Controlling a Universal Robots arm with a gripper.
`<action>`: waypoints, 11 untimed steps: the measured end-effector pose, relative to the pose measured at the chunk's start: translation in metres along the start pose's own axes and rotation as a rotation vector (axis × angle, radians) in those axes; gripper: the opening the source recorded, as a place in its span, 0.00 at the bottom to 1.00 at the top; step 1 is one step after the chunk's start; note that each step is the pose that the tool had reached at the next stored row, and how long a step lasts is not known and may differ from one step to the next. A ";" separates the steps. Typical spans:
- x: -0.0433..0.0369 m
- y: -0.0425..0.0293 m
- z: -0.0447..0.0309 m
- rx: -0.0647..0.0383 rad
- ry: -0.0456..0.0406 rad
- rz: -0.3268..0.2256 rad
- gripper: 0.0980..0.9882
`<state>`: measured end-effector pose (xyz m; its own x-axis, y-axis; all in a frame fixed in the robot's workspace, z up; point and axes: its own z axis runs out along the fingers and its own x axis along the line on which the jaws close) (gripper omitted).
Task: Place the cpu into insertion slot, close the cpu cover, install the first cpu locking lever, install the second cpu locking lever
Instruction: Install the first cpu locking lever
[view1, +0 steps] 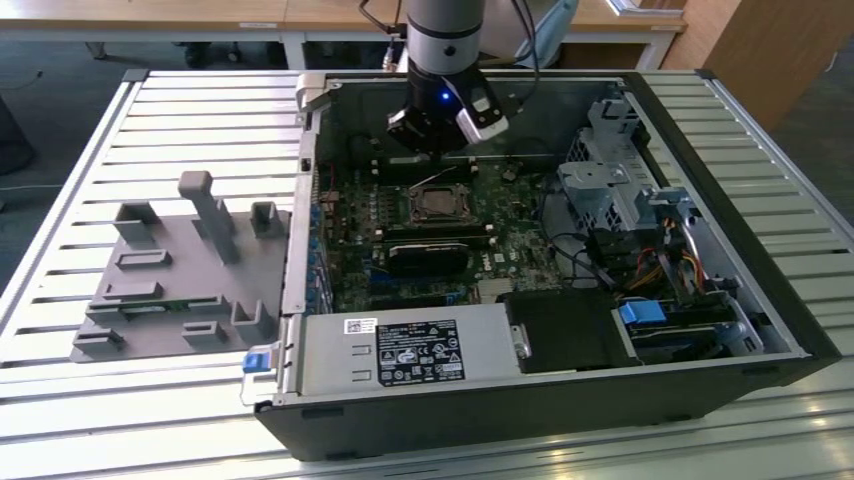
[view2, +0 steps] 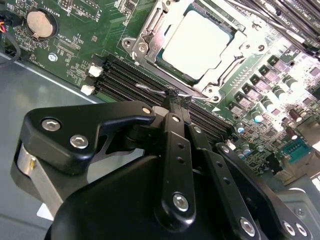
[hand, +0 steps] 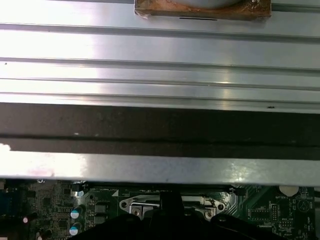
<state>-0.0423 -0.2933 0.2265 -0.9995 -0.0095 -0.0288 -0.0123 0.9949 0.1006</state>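
Closed jaws just beside cpu cover (view2: 150, 41) edge

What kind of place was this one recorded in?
Probably a robotics lab or workshop test bench: a robot arm reaches into an open desktop computer case lying on a slatted metal table, a grey fixture with part holders sits beside it, and wooden desks stand behind.

Cpu cover (hand: 131, 205): part hidden behind the fingers (hand: 170, 205) and their mount. Locking lever (view2: 150, 89): middle stretch hidden at the fingers' tips, beside the cpu cover
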 end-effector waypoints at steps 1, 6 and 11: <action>-0.0002 0.0000 0.0003 0.000 -0.0001 0.000 0.01; -0.0016 0.0002 0.0019 0.000 0.0001 0.000 0.01; -0.0035 0.0004 0.0031 0.000 0.0000 0.000 0.01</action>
<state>-0.0387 -0.2926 0.2235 -0.9995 -0.0094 -0.0288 -0.0123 0.9949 0.1005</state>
